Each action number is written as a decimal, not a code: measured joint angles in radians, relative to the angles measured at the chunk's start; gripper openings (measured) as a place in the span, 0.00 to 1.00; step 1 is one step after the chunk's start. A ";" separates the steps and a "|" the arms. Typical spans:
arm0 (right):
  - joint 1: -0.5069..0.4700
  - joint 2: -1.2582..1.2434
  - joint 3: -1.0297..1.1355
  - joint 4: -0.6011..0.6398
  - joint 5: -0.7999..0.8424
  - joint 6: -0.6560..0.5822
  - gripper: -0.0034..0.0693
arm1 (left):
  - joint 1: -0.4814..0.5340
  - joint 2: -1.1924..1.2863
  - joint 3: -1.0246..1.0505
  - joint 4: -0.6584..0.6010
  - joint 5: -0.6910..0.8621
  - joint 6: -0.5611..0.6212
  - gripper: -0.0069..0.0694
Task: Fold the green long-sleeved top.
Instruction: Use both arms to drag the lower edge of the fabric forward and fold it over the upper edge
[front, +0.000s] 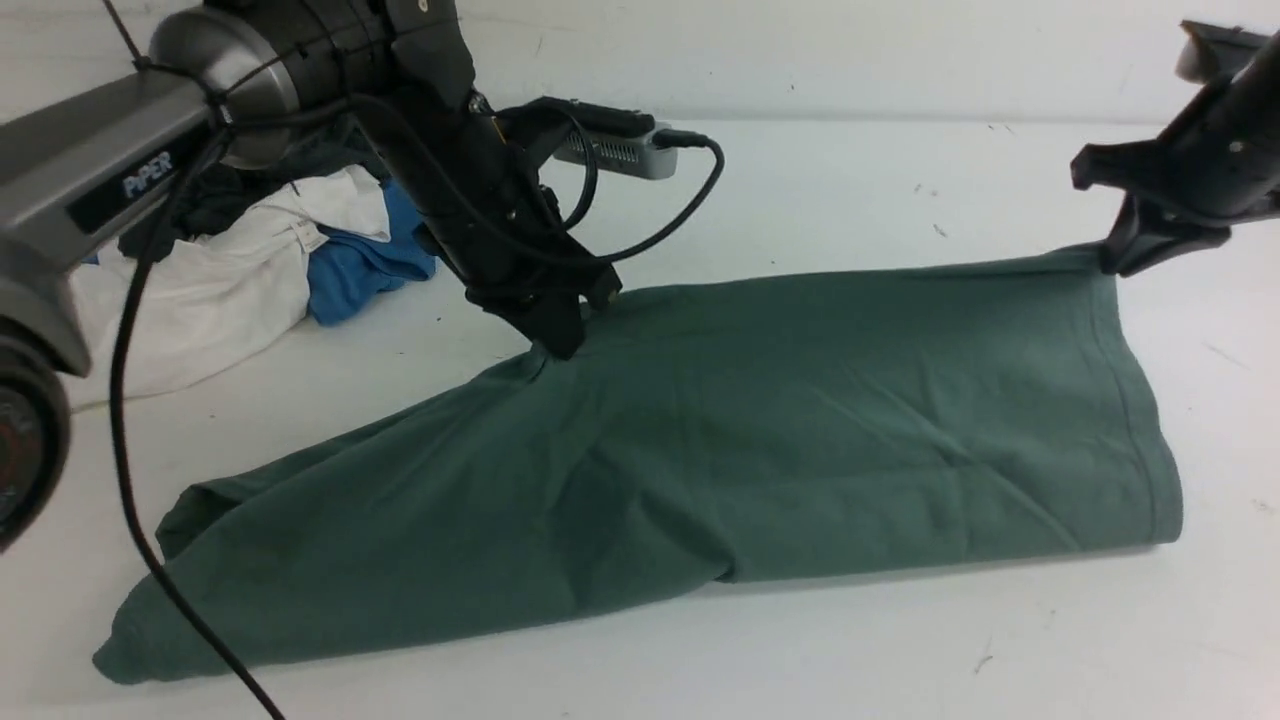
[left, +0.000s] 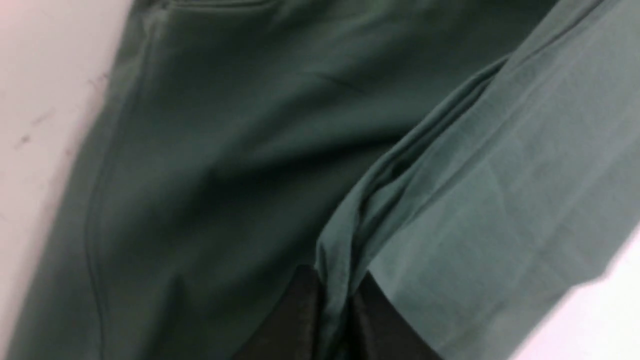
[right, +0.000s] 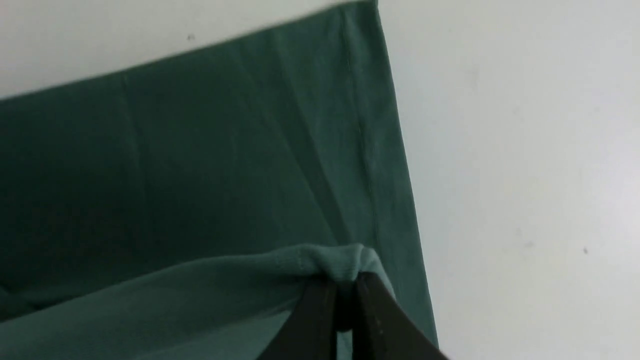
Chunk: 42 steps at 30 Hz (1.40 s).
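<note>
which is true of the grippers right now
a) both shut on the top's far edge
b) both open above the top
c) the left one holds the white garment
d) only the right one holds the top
a: the left gripper and the right gripper each pinch the far edge of the top, and both wrist views show green cloth bunched in the grip.

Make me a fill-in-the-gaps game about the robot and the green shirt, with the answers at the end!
The green long-sleeved top lies on a ____ table.
The left gripper and the right gripper are each ____ on the top's far edge.
The pile of clothes sits on the robot's ____ side.
Missing words: white, shut, left.
</note>
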 joint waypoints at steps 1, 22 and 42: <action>0.000 0.007 -0.005 0.000 0.000 0.000 0.07 | 0.000 0.010 -0.007 0.003 0.000 0.000 0.13; 0.007 0.259 -0.095 0.044 -0.363 -0.022 0.07 | 0.000 0.171 -0.052 0.049 -0.214 -0.003 0.13; 0.079 0.330 -0.104 0.184 -0.806 -0.111 0.74 | 0.001 0.170 -0.056 0.273 -0.299 -0.307 0.64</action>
